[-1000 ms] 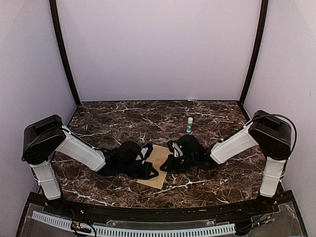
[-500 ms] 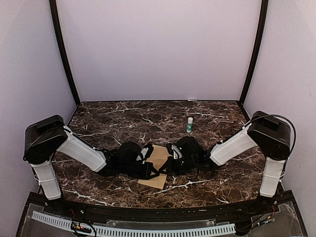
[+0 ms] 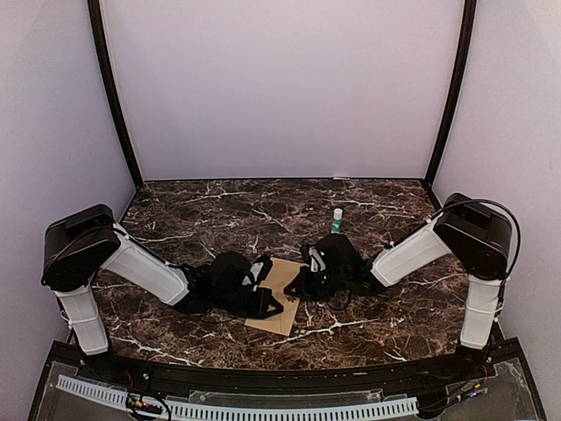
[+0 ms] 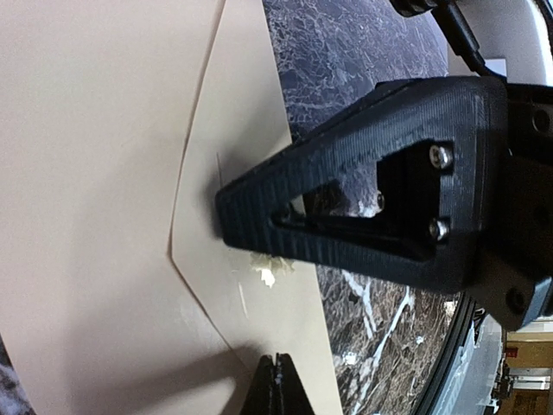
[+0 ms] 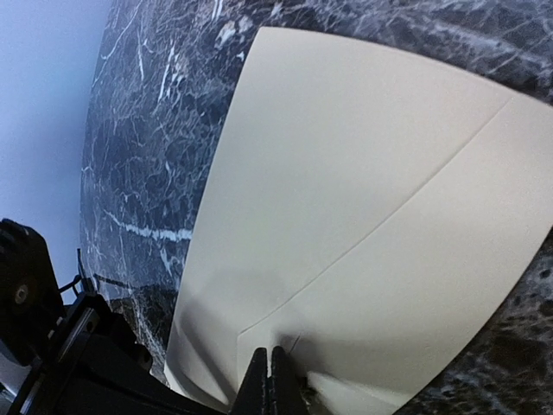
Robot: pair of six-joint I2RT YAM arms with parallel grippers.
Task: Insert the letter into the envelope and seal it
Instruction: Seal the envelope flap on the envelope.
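The brown envelope (image 3: pixel 279 321) lies flat on the marble table with its pointed flap (image 4: pixel 246 285) folded down over its face. My left gripper (image 3: pixel 270 306) is shut, its tips (image 4: pixel 278 367) resting on the flap near the point. From the other side my right gripper (image 3: pixel 294 292) is also shut and presses down on the flap (image 5: pixel 415 285), its tips (image 5: pixel 268 361) at the flap's point. In the left wrist view the right gripper's black finger (image 4: pixel 346 216) lies across the flap edge. The letter is out of view.
A small green and white bottle (image 3: pixel 337 221) stands behind the right gripper. A pale scrap of residue (image 4: pixel 271 266) sticks to the flap. Dark marble table (image 3: pixel 210 210) surrounds the envelope, with lilac walls on three sides.
The right gripper slid a little along the envelope toward the far side, still pressed down. The left gripper has barely moved. Both stay shut.
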